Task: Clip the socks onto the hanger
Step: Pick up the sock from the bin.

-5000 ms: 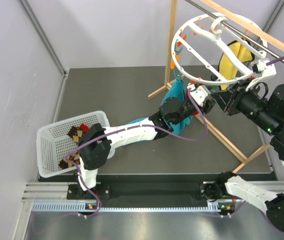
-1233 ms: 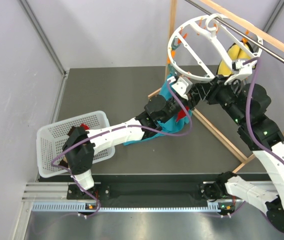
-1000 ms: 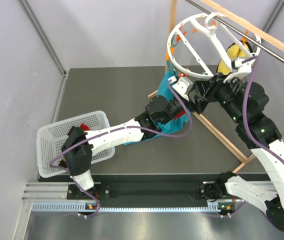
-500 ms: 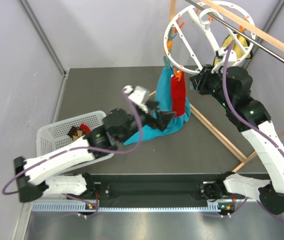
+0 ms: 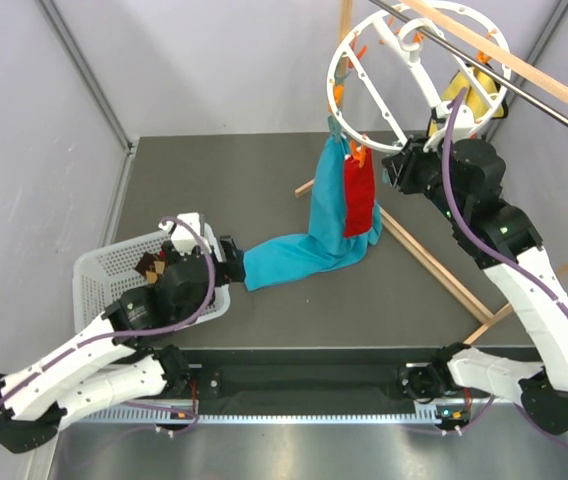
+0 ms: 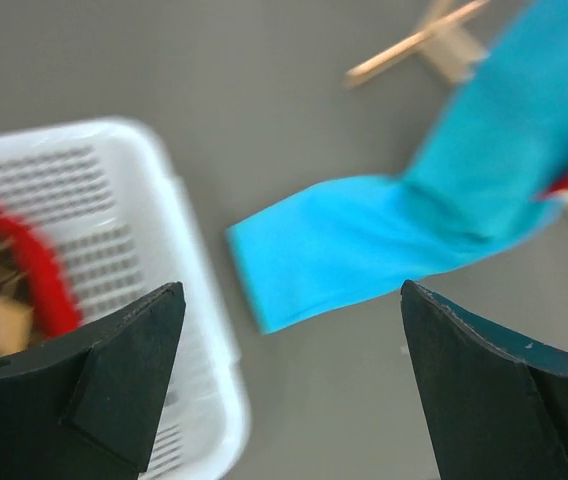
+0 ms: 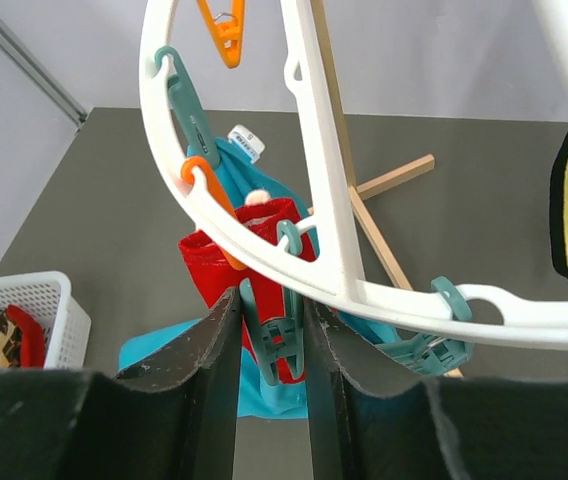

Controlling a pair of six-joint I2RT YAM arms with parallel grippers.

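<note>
The white hanger (image 5: pixel 414 70) hangs from the rail at the top right. A red sock (image 5: pixel 359 195) hangs from its rim, in front of the long teal cloth (image 5: pixel 304 250). My right gripper (image 5: pixel 396 168) is at the rim; in the right wrist view it (image 7: pixel 272 300) is shut on a teal clip (image 7: pixel 276 345) under the rim (image 7: pixel 314 250), with the red sock (image 7: pixel 224 265) right behind. My left gripper (image 5: pixel 229 262) is open and empty beside the basket. A red sock (image 5: pixel 167 254) and a checkered sock (image 5: pixel 149 266) lie in the basket; both show blurred in the left wrist view (image 6: pixel 34 270).
The white mesh basket (image 5: pixel 99 290) stands at the near left, its rim (image 6: pixel 189 290) by my left fingers. The teal cloth's end (image 6: pixel 364 250) lies on the table. A yellow cloth (image 5: pixel 464 95) hangs behind the hanger. The wooden frame's foot (image 5: pixel 444 275) crosses the right side.
My left arm let go of the red sock and pulled back from the hanger to the basket. The red sock now hangs from the rim. The right gripper stays at the rim.
</note>
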